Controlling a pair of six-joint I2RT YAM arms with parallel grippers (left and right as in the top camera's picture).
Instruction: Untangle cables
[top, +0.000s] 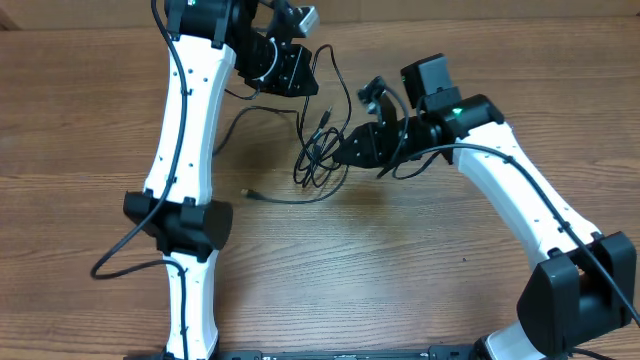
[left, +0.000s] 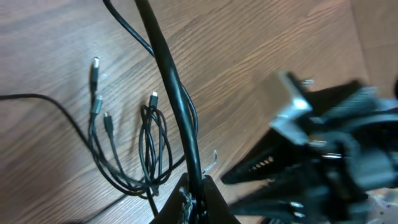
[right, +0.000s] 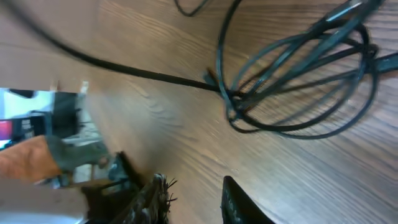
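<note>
The cables (top: 318, 160) hang as a loose black tangle of loops above the wooden table, with one strand trailing left to a small plug (top: 252, 192). My left gripper (top: 312, 60) hangs above the table's far side. Its jaws are shut on one black cable (left: 177, 106), which runs down to the loops (left: 152, 146) and several plug ends (left: 94, 67). My right gripper (top: 337, 157) is raised, right beside the tangle's right edge. In the right wrist view its fingers (right: 239, 205) stand apart with bare wood between them, and the loops (right: 298, 74) lie just ahead.
The table's far edge (top: 500, 25) runs along the top of the overhead view. The left arm's white link (top: 185, 120) stands left of the tangle. The right arm (top: 520, 190) reaches in from the lower right. A thicker black arm wire (top: 130, 255) loops at the left.
</note>
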